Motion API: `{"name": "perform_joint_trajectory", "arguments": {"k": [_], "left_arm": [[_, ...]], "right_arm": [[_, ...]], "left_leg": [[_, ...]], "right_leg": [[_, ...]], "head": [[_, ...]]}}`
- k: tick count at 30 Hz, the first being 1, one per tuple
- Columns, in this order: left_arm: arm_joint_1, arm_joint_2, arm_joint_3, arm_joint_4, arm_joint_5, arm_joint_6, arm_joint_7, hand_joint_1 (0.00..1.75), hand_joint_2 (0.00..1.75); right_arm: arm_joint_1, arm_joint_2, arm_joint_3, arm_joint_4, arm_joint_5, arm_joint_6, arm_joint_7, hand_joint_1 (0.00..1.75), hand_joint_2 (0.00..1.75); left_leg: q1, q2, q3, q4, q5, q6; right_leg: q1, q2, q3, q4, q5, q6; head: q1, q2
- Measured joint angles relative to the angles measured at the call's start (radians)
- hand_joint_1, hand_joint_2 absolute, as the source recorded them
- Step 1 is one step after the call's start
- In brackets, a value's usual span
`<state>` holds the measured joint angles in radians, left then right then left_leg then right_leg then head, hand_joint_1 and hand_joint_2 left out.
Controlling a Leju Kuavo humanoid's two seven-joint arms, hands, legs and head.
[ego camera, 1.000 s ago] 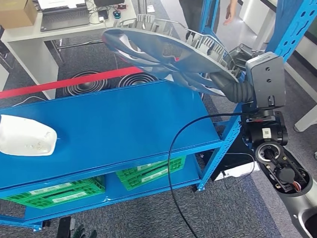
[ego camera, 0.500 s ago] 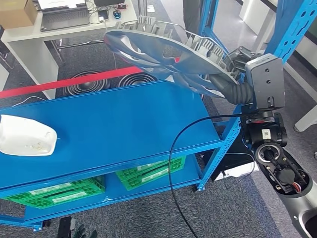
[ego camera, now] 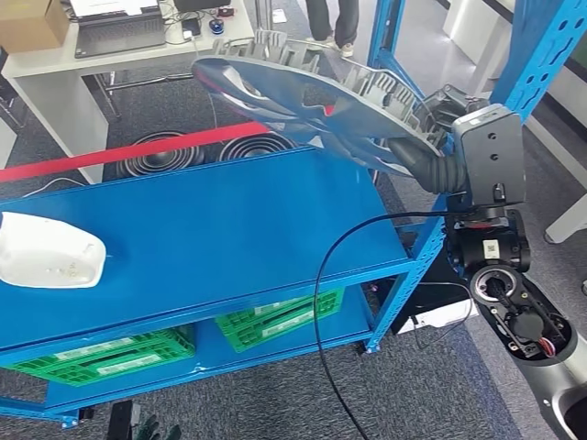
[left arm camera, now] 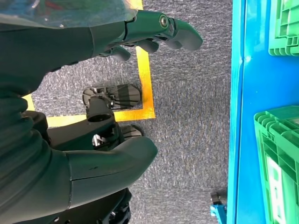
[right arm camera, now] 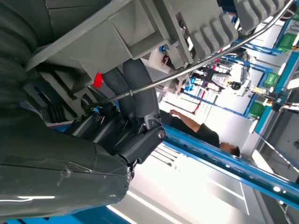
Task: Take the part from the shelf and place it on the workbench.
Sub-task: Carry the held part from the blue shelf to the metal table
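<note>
Blue shelving (ego camera: 207, 229) spreads below me, its top deck bare but for a white moulded piece (ego camera: 49, 252) at its left end; green crates (ego camera: 281, 316) sit on the lower deck and a black cable (ego camera: 326, 302) loops over the front edge. Grey carpet runs beyond, crossed by a red strip (ego camera: 131, 151), with a white desk (ego camera: 69, 55) at the back and a person's legs (ego camera: 332, 23) near a blue upright. My right hand (ego camera: 422, 124) grips the part (ego camera: 312, 92), a big grey ribbed disc, in the air above the shelf's right end, fingers (right arm camera: 141, 135) curled round its underside. My left hand (left arm camera: 105, 93) hangs over the carpet, fingers apart, holding nothing. Compared with a second ago, the part has barely shifted; the person has stepped farther off.
</note>
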<state>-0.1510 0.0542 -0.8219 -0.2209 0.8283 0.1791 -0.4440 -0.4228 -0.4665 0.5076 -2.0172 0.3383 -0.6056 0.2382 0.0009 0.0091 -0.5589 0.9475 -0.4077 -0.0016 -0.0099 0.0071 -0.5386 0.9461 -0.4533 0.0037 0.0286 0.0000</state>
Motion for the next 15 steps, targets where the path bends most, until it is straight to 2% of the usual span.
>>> {"name": "perform_joint_trajectory", "arguments": {"k": [4, 5, 6, 7, 9, 10, 11, 12, 14, 15], "left_arm": [[0.0, -0.001, 0.0, 0.0, 0.0, -0.002, 0.0, 0.0, 1.75], [0.0, -0.003, 0.0, 0.0, 0.0, -0.002, 0.0, 0.0, 1.75], [-0.001, -0.004, 0.0, 0.0, 0.001, -0.003, 0.0, 0.0, 1.75], [-0.001, -0.005, 0.0, 0.0, 0.002, -0.005, 0.0, 0.0, 1.75], [-0.001, -0.007, 0.001, 0.0, 0.002, -0.008, 0.0, 0.0, 1.75], [-0.001, -0.008, 0.001, 0.0, 0.002, -0.009, 0.0, 0.0, 1.75], [-0.001, -0.01, 0.001, 0.0, 0.002, -0.01, 0.0, 0.0, 1.75], [-0.001, -0.013, 0.001, 0.0, 0.002, -0.01, 0.0, 0.0, 1.75], [-0.001, -0.013, 0.001, 0.0, 0.001, -0.01, 0.0, 0.0, 1.75], [-0.002, -0.014, 0.001, 0.0, 0.0, -0.01, 0.001, 0.0, 1.75]], "right_arm": [[-0.001, 0.0, 0.003, 0.002, -0.014, 0.018, -0.005, 1.75, 1.75], [-0.001, 0.0, 0.003, 0.002, -0.024, 0.028, -0.009, 1.75, 1.75], [-0.002, 0.0, 0.003, 0.002, -0.033, 0.036, -0.015, 1.75, 1.75], [-0.003, 0.0, 0.004, 0.002, -0.038, 0.043, -0.022, 1.75, 1.75], [-0.003, 0.0, 0.004, 0.002, -0.041, 0.05, -0.033, 1.75, 1.75], [-0.002, 0.0, 0.005, 0.002, -0.041, 0.052, -0.037, 1.75, 1.75], [-0.001, 0.0, 0.005, 0.002, -0.041, 0.054, -0.04, 1.75, 1.75], [0.0, 0.0, 0.005, 0.002, -0.041, 0.055, -0.043, 1.75, 1.75], [0.002, 0.0, 0.004, 0.002, -0.041, 0.055, -0.046, 1.75, 1.75], [0.005, 0.0, 0.003, 0.002, -0.041, 0.055, -0.048, 1.75, 1.75]], "left_leg": [[0.001, 0.0, 0.006, -0.014, 0.007, 0.009], [0.005, 0.001, 0.012, -0.026, 0.013, 0.012], [0.009, 0.002, 0.017, -0.036, 0.019, 0.014], [0.012, 0.003, 0.02, -0.042, 0.023, 0.015], [0.015, 0.003, 0.02, -0.044, 0.025, 0.016], [0.018, 0.002, 0.02, -0.042, 0.024, 0.015], [0.022, 0.001, 0.019, -0.04, 0.023, 0.012], [0.027, 0.0, 0.019, -0.034, 0.02, 0.008], [0.036, -0.004, 0.014, -0.015, 0.01, -0.009], [0.037, -0.006, 0.01, -0.004, 0.006, -0.019]], "right_leg": [[-0.001, -0.001, 0.003, -0.005, 0.0, 0.012], [-0.001, -0.001, -0.001, 0.006, -0.01, 0.016], [-0.001, -0.001, -0.015, 0.038, -0.032, 0.021], [-0.003, -0.001, -0.04, 0.093, -0.064, 0.025], [-0.009, -0.001, -0.103, 0.229, -0.123, 0.037], [-0.014, -0.001, -0.124, 0.271, -0.131, 0.042], [-0.02, -0.002, -0.126, 0.273, -0.118, 0.049], [-0.026, -0.003, -0.109, 0.236, -0.087, 0.056], [-0.039, -0.004, -0.048, 0.103, -0.021, 0.075], [-0.041, -0.001, -0.025, 0.055, -0.003, 0.076]], "head": [[0.001, 0.0], [0.003, 0.0], [0.007, 0.0], [0.012, 0.0], [0.021, 0.0], [0.024, 0.0], [0.026, 0.0], [0.028, 0.0], [0.033, 0.0], [0.035, 0.0]]}}
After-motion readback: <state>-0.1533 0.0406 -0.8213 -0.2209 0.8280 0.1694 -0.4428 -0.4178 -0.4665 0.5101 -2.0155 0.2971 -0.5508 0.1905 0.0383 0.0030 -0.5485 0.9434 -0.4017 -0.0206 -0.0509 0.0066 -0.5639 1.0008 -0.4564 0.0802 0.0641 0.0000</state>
